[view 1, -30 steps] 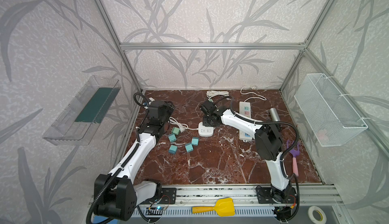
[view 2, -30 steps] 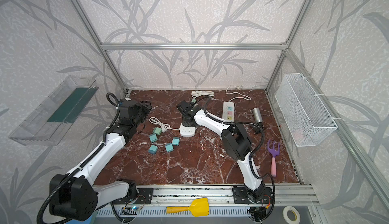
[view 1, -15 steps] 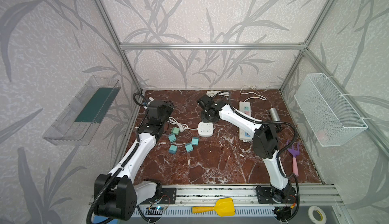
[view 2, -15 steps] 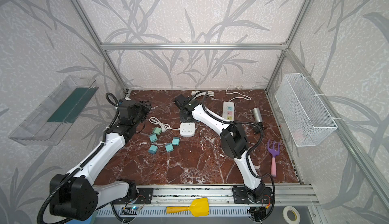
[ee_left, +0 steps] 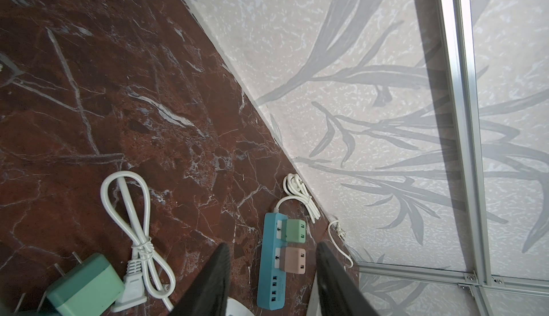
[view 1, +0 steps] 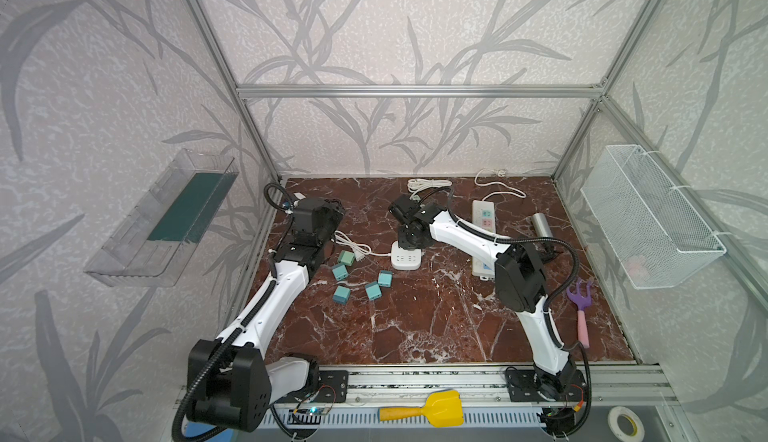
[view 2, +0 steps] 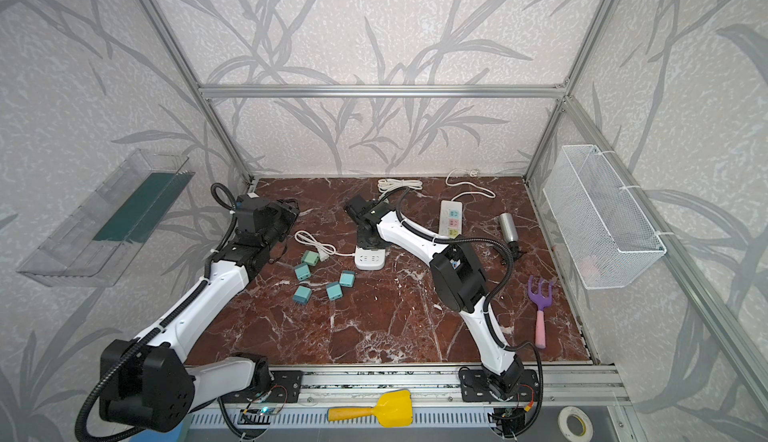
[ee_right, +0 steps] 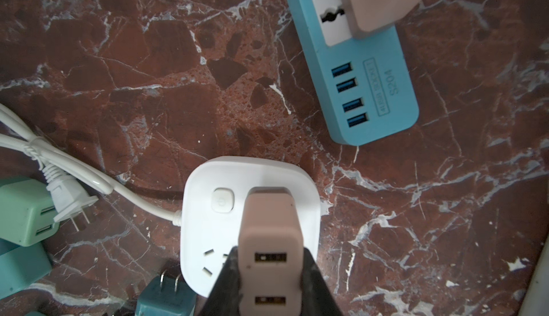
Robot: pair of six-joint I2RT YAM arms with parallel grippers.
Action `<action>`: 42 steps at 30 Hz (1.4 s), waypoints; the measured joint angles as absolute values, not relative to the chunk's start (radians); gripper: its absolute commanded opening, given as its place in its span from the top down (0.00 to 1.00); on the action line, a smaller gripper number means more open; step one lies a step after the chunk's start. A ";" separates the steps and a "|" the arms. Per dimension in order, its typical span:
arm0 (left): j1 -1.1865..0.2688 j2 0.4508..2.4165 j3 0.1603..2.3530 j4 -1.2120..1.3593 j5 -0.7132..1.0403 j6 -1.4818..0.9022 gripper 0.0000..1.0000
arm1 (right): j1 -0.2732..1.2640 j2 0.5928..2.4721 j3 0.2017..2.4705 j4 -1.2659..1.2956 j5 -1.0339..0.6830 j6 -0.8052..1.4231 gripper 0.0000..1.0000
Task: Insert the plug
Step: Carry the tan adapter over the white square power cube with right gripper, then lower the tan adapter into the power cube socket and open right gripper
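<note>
In both top views the right gripper hangs directly over the far edge of the white square socket block. Its fingers and whatever they carry are buried under the black wrist, so from here we cannot tell its state. The left gripper is likewise a dark lump whose fingers we cannot separate. Half a second ago the block lay fully uncovered with the right gripper drawn back behind it. Now that gripper has come forward and down over it, while the left arm has not shifted. The right arm reaches across the middle, forearm stretched long, wrist bent downward. The left arm stands folded at its own side, wrist raised off the red-brown marble tabletop. In the left wrist view the left gripper's two black fingers stand apart with nothing between them, and a blue plastic power strip lies beyond their tips. In the right wrist view the right gripper's fingers are clamped on the sides of the pink two-port plug adapter. It sits over the socket block just ahead of the fingertips. Its body hides its own prongs, so we cannot tell whether they are seated in the socket or only above it.
</note>
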State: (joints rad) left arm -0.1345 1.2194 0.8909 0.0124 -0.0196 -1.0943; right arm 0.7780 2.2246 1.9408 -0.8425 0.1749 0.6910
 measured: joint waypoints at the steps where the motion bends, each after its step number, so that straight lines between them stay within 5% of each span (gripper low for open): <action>1: -0.134 1.219 0.891 0.012 -0.019 -1.095 0.52 | 0.778 2.225 1.943 -0.844 0.175 0.691 1.00; 13: -0.123 1.240 0.891 0.017 -0.006 -1.096 0.54 | 0.770 2.326 2.078 -0.910 0.171 0.706 1.00; 23: -0.108 1.245 0.891 0.038 0.026 -1.102 0.56 | 0.738 2.507 2.411 -1.120 0.095 0.619 1.00; 34: -0.095 1.256 0.891 0.040 0.060 -1.104 0.57 | 0.756 2.540 2.468 -1.162 0.133 0.615 1.00; 42: -0.090 1.261 0.891 0.057 0.081 -1.103 0.57 | 0.759 2.587 2.561 -1.227 0.140 0.615 0.73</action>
